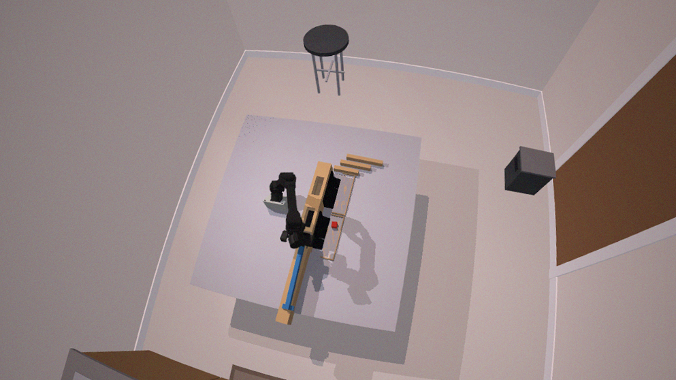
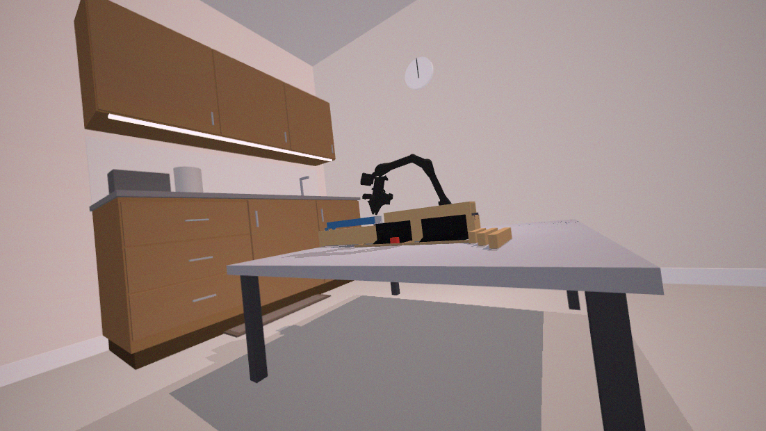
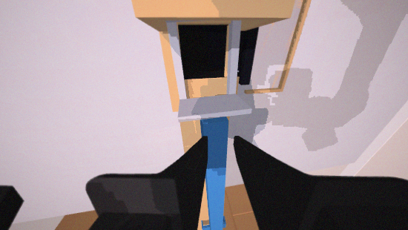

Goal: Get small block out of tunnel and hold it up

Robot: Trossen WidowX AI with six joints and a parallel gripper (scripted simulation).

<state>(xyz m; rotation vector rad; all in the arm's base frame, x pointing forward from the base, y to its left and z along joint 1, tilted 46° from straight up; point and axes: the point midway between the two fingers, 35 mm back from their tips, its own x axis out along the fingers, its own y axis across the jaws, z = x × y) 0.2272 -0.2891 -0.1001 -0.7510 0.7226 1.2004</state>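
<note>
The wooden tunnel (image 1: pixel 320 170) (image 2: pixel 428 213) (image 3: pixel 215 8) has dark side openings. A grey cage frame (image 3: pixel 213 105) sticks out of its near end in the wrist view, with no block visible in the part that shows. The blue handle (image 1: pixel 294 278) (image 2: pixel 350 222) (image 3: pixel 216 189) runs out from the cage along a wooden rail (image 1: pixel 284 319). My gripper (image 3: pixel 220 140) (image 2: pixel 375 212) is partly open, pointing down just above the handle near the cage. A gap shows between handle and right finger. A small red block (image 1: pixel 334 224) (image 2: pixel 394 240) lies outside, beside the tunnel.
Thin-rimmed panels (image 1: pixel 338 241) (image 3: pixel 293 56) lie along the tunnel's open side, with the red block on one. Three wooden rods (image 1: pixel 365 160) (image 2: pixel 503 238) lie past the tunnel's far end. The rail reaches past the table's edge in the top view.
</note>
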